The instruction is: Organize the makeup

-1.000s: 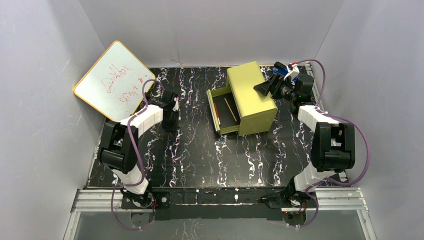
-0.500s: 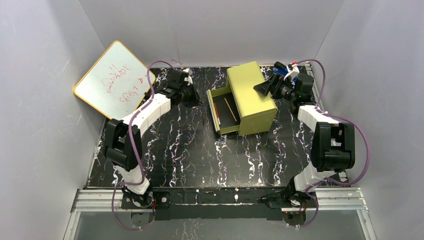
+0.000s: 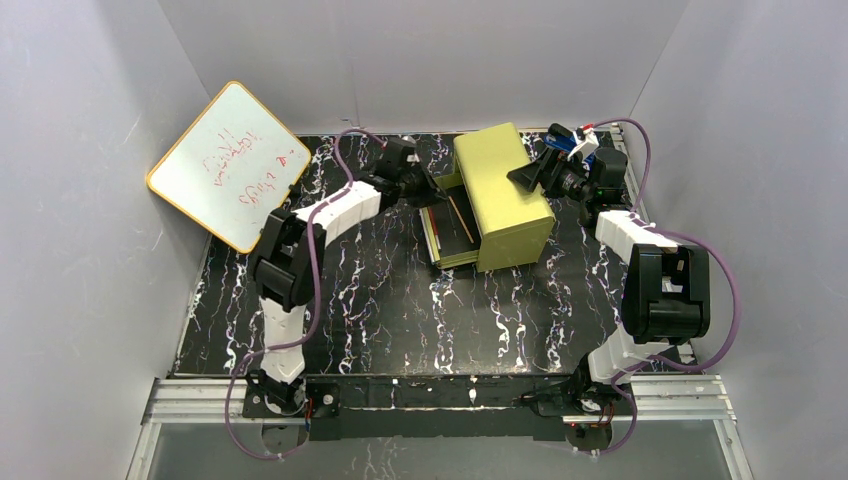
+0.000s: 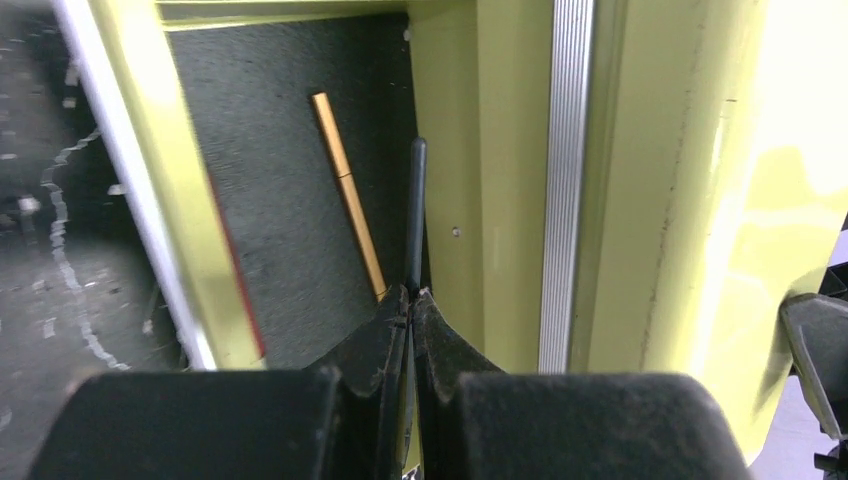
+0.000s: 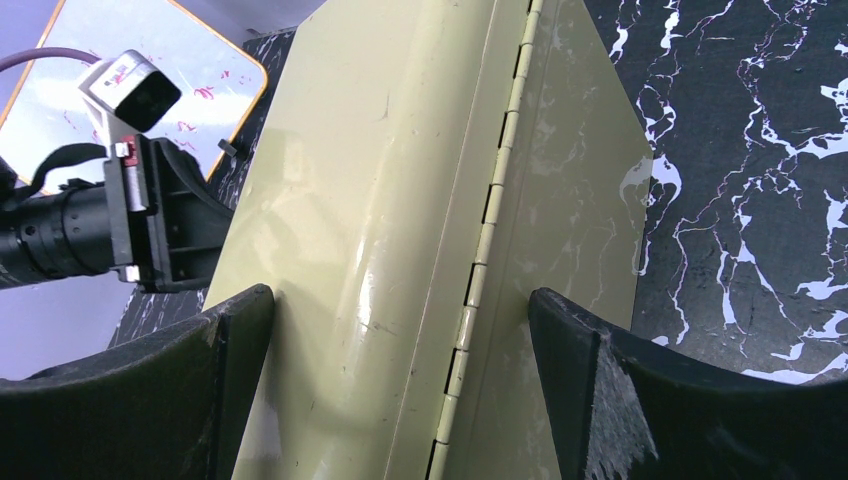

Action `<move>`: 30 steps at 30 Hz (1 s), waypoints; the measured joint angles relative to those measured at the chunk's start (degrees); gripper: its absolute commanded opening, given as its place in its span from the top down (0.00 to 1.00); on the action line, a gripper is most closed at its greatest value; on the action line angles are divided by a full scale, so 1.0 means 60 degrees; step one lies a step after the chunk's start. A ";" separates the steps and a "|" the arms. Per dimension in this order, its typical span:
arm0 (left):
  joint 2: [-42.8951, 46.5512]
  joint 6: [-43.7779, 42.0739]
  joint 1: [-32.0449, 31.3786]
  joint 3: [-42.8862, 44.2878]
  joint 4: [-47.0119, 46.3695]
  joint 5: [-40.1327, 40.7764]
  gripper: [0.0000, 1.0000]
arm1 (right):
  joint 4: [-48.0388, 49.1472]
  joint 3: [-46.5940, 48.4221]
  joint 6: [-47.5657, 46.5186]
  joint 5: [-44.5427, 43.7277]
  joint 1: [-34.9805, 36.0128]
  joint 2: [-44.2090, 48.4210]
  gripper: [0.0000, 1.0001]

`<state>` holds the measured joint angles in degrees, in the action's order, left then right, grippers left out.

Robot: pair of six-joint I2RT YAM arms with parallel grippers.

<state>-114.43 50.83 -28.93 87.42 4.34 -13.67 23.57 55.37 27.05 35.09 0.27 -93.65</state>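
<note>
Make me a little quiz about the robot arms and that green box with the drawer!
1. True or false: the drawer of the box is pulled open.
2. What colour is the pencil lying slantwise on the drawer floor? A blue, B orange, C white.
3. Fill in the gap: the left gripper, poised at the drawer, has its jaws ___.

Key: 1 true; 2 B; 3 shut.
</note>
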 measured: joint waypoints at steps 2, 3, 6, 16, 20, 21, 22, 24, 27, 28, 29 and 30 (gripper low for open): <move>-0.0270 0.0193 -0.0160 0.0204 -0.0102 0.0066 1.00 | 0.0000 0.0000 0.0000 0.0000 0.0000 0.0000 0.00; -0.0419 0.0270 -0.0237 0.0328 -0.0146 0.0091 1.00 | 0.0000 0.0000 0.0000 0.0000 0.0000 0.0000 0.00; -0.0729 0.0397 -0.0441 0.0608 -0.0175 0.0146 1.00 | 0.0000 0.0004 0.0000 -0.0007 0.0000 0.0000 0.00; -0.0874 0.0448 -0.0663 0.0397 -0.0080 0.0634 0.84 | 0.0000 0.0004 0.0000 -0.0007 0.0000 0.0000 0.00; -0.0878 0.0448 -0.0663 0.0109 -0.0015 0.0743 0.64 | 0.0000 0.0004 0.0000 -0.0011 0.0000 0.0000 0.00; -0.0878 0.0463 -0.0659 0.0066 0.0004 0.0765 0.59 | 0.0000 0.0004 0.0000 -0.0011 0.0000 0.0000 0.00; -0.0878 0.0459 -0.0659 0.0051 0.0011 0.0780 0.55 | 0.0000 0.0004 0.0000 -0.0011 0.0000 0.0004 0.00; -0.0878 0.0466 -0.0656 0.0051 -0.0022 0.0754 0.49 | 0.0000 0.0000 -0.0004 -0.0018 0.0000 0.0004 0.00; -0.0878 0.0415 -0.0659 0.0120 -0.0138 0.0772 0.47 | 0.0000 0.0000 -0.0004 -0.0018 0.0000 0.0004 0.00; -0.0878 0.0350 -0.0678 0.0149 -0.0135 0.0783 0.45 | 0.0000 0.0000 0.0000 -0.0018 0.0000 0.0004 0.00; -0.0878 0.0248 -0.0685 0.0211 -0.0098 0.0787 0.45 | 0.0000 0.0000 0.0000 -0.0018 0.0000 0.0004 0.00; -0.0878 0.0084 -0.0688 0.0284 -0.0073 0.0780 0.45 | 0.0000 0.0000 0.0000 -0.0018 0.0000 0.0000 0.00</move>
<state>-119.70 51.33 -33.06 89.12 3.90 -8.99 23.57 55.37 27.05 34.98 0.27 -93.65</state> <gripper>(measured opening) 0.539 1.003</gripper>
